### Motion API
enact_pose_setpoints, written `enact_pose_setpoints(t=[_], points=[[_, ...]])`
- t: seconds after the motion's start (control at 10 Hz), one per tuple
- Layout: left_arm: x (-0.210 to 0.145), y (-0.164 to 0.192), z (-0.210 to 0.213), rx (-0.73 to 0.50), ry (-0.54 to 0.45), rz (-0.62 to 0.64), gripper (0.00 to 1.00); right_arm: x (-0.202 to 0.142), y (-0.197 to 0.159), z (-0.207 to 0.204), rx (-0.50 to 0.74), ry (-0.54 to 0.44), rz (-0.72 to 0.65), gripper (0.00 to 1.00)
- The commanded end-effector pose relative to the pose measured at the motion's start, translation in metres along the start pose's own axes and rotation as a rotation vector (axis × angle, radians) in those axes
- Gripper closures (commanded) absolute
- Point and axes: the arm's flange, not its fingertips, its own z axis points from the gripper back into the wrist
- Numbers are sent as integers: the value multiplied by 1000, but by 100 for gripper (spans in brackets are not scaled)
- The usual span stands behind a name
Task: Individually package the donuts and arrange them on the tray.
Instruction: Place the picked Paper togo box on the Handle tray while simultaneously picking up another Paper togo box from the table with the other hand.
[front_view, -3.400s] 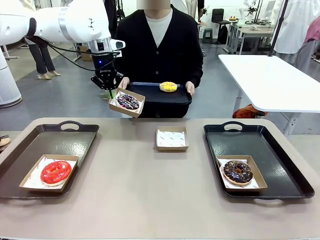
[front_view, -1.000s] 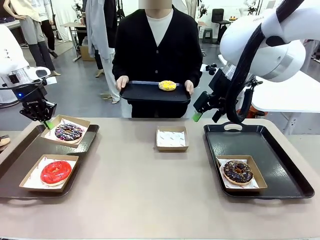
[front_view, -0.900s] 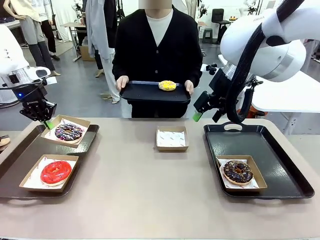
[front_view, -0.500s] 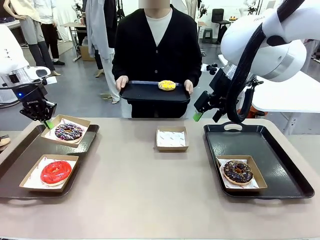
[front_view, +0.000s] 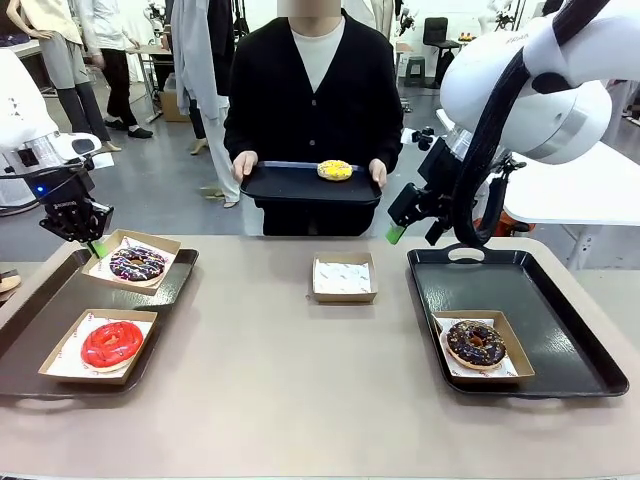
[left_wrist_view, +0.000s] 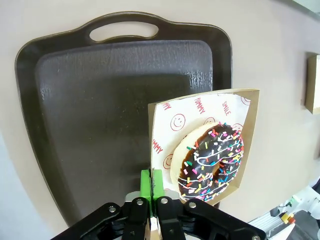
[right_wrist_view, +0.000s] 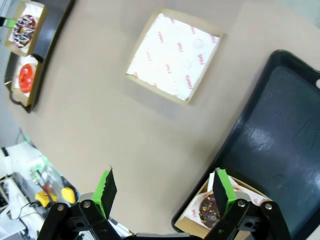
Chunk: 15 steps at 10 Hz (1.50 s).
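My left gripper is shut on the rim of a cardboard box holding the dark purple sprinkled donut. The box sits over the far right corner of the left tray. In the left wrist view the left gripper pinches that rim. A red donut lies boxed on the same tray. The chocolate donut is boxed on the right tray. A yellow donut lies on the black tray that the person holds. My right gripper hangs open in the air with nothing in it.
An empty paper-lined box stands at the table's middle, toward the far side. The right wrist view looks down on it, with the right tray beside it. The person stands at the far edge, both hands on their tray.
My left gripper has carried the boxed purple donut from beside the person's tray to the left tray. The right arm has come into view. Nothing has moved over the last second.
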Motion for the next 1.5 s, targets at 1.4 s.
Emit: enact_pose_setpoints(t=[1.4], points=[[5, 9, -32, 68, -11, -14, 99, 112, 12, -119, -246, 91, -255, 0]])
